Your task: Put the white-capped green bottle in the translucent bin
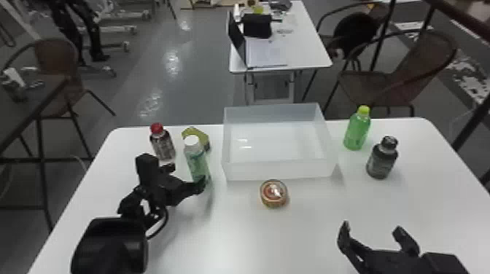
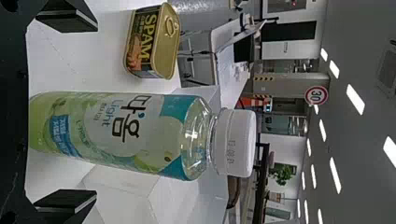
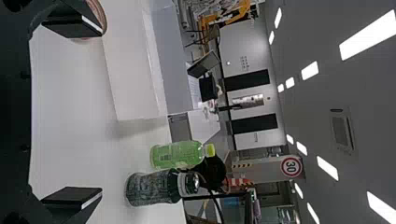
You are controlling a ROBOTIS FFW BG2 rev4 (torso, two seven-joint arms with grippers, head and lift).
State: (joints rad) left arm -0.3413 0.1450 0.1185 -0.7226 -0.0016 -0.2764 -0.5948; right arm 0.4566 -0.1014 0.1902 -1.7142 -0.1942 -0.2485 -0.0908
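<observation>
Standing upright on the desk point(image 1: 237, 233), the white-capped green bottle point(image 1: 197, 160) pointed its cap up, its long axis vertical, left of the open-topped translucent bin point(image 1: 280, 172). Its label point(image 2: 135, 126) showed teal, white and dark print. The left end effector point(image 1: 185, 176) had its fingers apart around the bottle; the right end effector point(image 1: 372, 226), also spread, was nearer the front.
</observation>
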